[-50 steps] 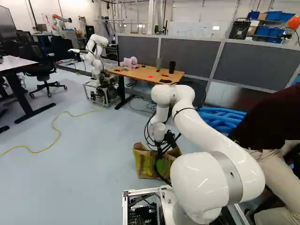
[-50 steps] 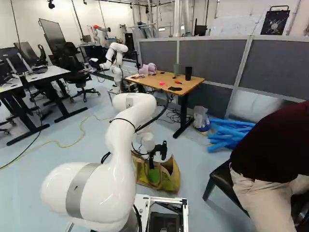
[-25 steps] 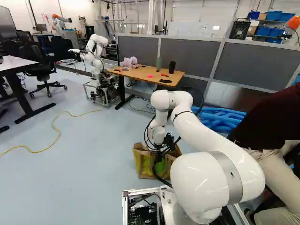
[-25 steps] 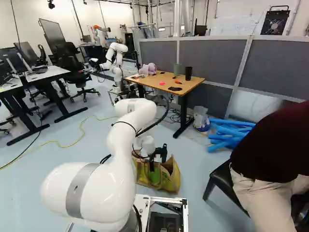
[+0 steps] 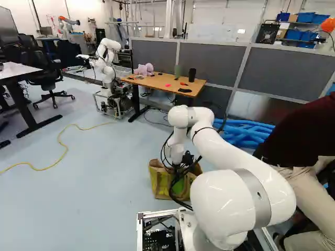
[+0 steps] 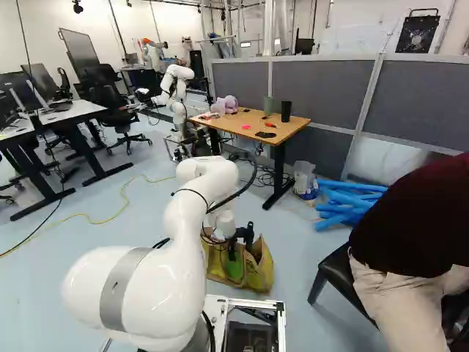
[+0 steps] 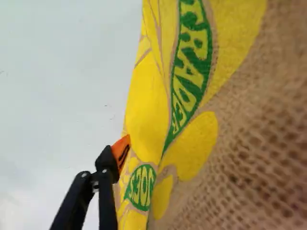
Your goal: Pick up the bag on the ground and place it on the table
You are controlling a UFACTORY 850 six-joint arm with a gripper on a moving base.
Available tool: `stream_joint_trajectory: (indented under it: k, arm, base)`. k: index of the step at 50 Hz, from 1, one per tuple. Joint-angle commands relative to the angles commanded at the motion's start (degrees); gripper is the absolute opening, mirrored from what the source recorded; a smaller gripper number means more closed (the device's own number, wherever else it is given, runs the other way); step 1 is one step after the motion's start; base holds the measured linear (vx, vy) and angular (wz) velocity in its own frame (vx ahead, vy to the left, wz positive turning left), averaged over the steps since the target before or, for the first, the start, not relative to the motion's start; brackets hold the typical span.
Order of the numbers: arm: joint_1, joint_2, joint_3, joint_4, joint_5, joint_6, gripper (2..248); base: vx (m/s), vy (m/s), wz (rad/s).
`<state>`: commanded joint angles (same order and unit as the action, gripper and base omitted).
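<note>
Biggest stuff first: the gray partition [image 6: 319, 82] runs just behind our wooden table [image 6: 292, 129], so we've got a wall backing the drop-off spot. Our white arm [image 6: 183, 220] comes next, sitting well on the near side of the table and bent down toward the floor. The table itself looks easy enough, though the top has some clutter on it. Blue foam tubes [image 6: 344, 207] lie on the floor beside the table, near its right end in the right base view.

Then the burlap tote bag [image 6: 260, 273], which is what we're after: upright on the floor, on our side of the table and well apart from it. Our black gripper [image 6: 233, 253] is down at the bag, well below table height. Open or closed? Honestly, we can't tell, since the cloth hides too much of it in the wrist view.

Small stuff: a purple plush toy [image 6: 224, 105] and a black cup [image 6: 286, 111] sit on the table.

Progress-wise, we'd call the reach pretty much done. Left for us: a sure grip, the lift, the carry over to the table and the set-down, so most of the job.
</note>
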<state>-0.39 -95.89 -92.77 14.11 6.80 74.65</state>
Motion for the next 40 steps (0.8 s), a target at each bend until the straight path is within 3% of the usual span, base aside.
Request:
stream_joint_trajectory:
  k: [4, 5, 9, 10, 15, 16, 20, 21, 40]
  arm:
    - [0.0, 0.0, 0.0, 0.0, 0.0, 0.0, 163]
    - [0.0, 0.0, 0.0, 0.0, 0.0, 0.0, 125]
    - [0.0, 0.0, 0.0, 0.0, 0.0, 0.0, 125]
    - [0.0, 0.0, 0.0, 0.0, 0.0, 0.0, 89]
    - [0.0, 0.0, 0.0, 0.0, 0.0, 0.0, 89]
    - [0.0, 0.0, 0.0, 0.0, 0.0, 0.0, 54]
    - [0.0, 0.1, 0.1, 0.0, 0.0, 0.0, 54]
    - [0.0, 0.2, 0.2, 0.0, 0.0, 0.0, 23]
    - [0.0, 4.0, 4.1, 0.0, 0.0, 0.0, 22]
  base:
    - [0.000, 0.000, 0.000]
    - [0.000, 0.000, 0.000]
    - [0.000, 0.000, 0.000]
    - [0.000, 0.000, 0.000]
    - [0.000, 0.000, 0.000]
    - [0.000, 0.000, 0.000]
    - [0.000, 0.000, 0.000]
    - [0.000, 0.000, 0.000]
    - [0.000, 0.000, 0.000]
